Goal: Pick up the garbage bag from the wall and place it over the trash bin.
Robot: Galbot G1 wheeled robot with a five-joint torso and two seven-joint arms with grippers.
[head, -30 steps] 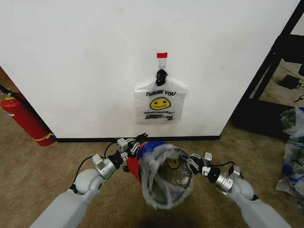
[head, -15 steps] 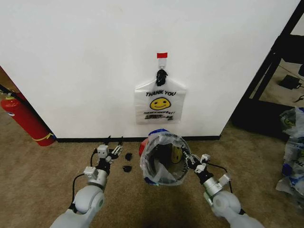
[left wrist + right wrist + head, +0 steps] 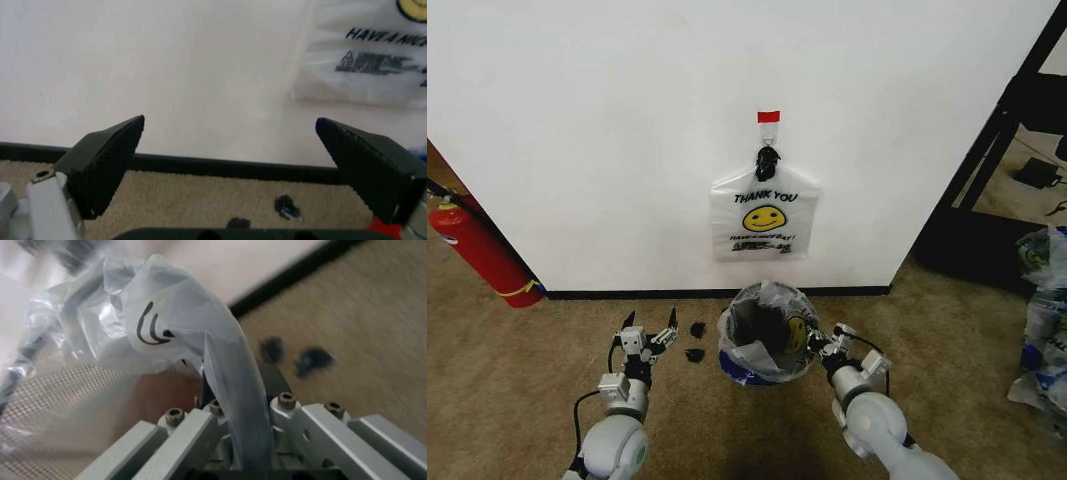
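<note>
The garbage bag (image 3: 779,296), thin translucent white plastic with blue patches, is draped over the small mesh trash bin (image 3: 755,335) on the carpet by the wall (image 3: 607,150). My right gripper (image 3: 815,342) is shut on the bag's rim at the bin's right side. In the right wrist view a fold of the bag (image 3: 167,325) runs into the right gripper (image 3: 227,390), with the bin's mesh (image 3: 60,390) showing through the plastic. My left gripper (image 3: 651,318) stands open to the left of the bin, holding nothing. In the left wrist view the left gripper (image 3: 230,125) faces the baseboard.
A similar smiley bag (image 3: 764,215) with black-knotted handles hangs from the hook under red tape (image 3: 768,117). Small black bits (image 3: 695,342) lie on the carpet left of the bin. A red fire extinguisher (image 3: 482,250) leans far left. A black frame (image 3: 997,150) and plastic bags (image 3: 1042,320) stand right.
Both grippers held the bagged bin up, tilted, a second ago. The left gripper has let go and moved left; the right gripper has come down with the bagged bin, which now stands upright.
</note>
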